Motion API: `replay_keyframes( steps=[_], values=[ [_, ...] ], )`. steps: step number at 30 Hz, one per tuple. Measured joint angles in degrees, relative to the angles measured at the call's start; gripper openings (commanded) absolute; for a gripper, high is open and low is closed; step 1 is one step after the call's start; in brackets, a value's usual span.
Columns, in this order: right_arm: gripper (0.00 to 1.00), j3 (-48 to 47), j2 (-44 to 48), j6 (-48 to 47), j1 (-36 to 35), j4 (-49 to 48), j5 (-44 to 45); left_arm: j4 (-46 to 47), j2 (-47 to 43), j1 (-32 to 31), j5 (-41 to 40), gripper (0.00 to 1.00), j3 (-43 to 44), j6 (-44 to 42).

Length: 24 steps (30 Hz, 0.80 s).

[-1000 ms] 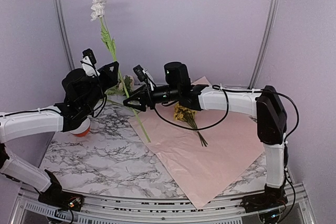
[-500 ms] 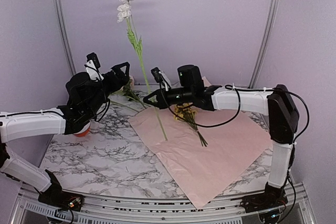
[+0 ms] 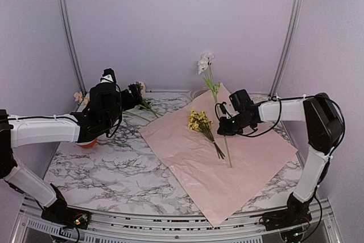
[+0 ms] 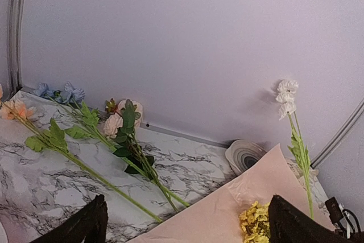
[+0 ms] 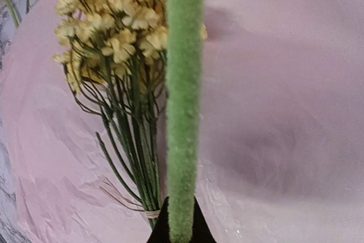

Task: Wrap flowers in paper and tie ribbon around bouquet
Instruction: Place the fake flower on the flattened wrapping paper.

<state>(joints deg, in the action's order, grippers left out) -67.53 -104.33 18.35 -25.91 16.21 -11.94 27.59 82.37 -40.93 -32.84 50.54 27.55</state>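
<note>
Here the right gripper (image 3: pixel 224 129) pinches the white flower stem (image 3: pixel 227 149) over the paper (image 3: pixel 250 166); the left gripper (image 3: pixel 133 93) gapes empty.

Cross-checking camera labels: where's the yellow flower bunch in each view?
Top external: yellow flower bunch at centre, lying on the paper.
Left wrist: yellow flower bunch at the bottom edge, right of centre.
Right wrist: yellow flower bunch fills the upper left, stems running down to bottom centre.
Shared landmark: the white flower, its green stem just right of the bunch in all three.
</note>
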Motion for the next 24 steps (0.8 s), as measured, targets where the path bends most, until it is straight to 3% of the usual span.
replay_keyframes(
  steps=[7, 8, 11, 13, 19, 24],
  values=[
    [0.00, 3.19, -2.12, 2.43, 0.07, 1.90, 2.01, -1.92, 0.22, 0.00, -1.14, 0.99, 1.27, -1.03],
    [0.03, 3.19, -2.16, 2.67, 0.07, 1.90, 1.99, -2.19, 0.24, 0.00, -1.40, 0.99, 1.31, -1.16],
    [0.28, 3.39, -2.16, 3.67, 0.07, 1.79, 1.97, -2.95, 0.66, 0.00, -2.78, 0.99, 1.46, -1.27],
    [0.37, 3.98, -2.01, 4.00, 0.07, 1.73, 1.99, -3.87, 1.81, 0.00, -3.54, 0.99, 2.21, -1.29],
    [0.39, 4.37, -0.24, 4.17, -0.11, 3.61, 4.20, -11.17, 11.19, 1.97, -3.28, 0.99, 10.45, -0.96],
    [0.39, 2.67, 2.08, 3.69, -1.20, 6.01, 7.58, -22.29, 22.47, 8.90, -0.76, 0.99, 23.34, 2.45]
  ],
)
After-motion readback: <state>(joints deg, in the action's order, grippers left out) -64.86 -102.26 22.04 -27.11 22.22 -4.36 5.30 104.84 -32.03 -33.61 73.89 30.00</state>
